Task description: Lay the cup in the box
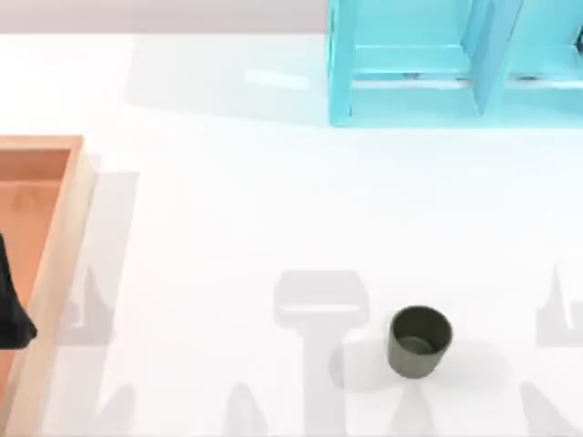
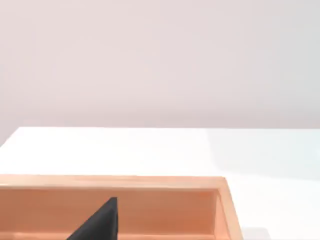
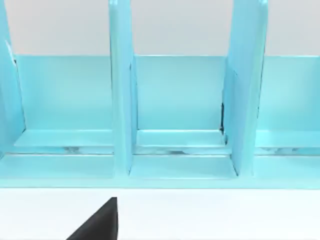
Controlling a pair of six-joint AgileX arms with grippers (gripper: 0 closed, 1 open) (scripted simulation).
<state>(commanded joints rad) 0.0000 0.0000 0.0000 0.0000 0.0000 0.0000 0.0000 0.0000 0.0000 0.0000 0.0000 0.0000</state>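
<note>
White tabletop (image 1: 228,209), broad, bare in the middle. Light-blue shelf-like frame (image 1: 455,64) at far right. Shallow pale-wood box with orange-brown inside (image 1: 41,237) at left edge. Small dark olive-grey cup (image 1: 420,340) upright near front right, well apart from box. Left pincer (image 1: 11,309) over box; right pincer (image 3: 97,222) faces frame; can't tell either's opening. Risks: long carry, cup tipping at grasp, clipping box wall.

Left gripper (image 1: 11,305): matte black, angular part at nine o'clock; wrist views show a black wedge-shaped finger (image 2: 97,224).
</note>
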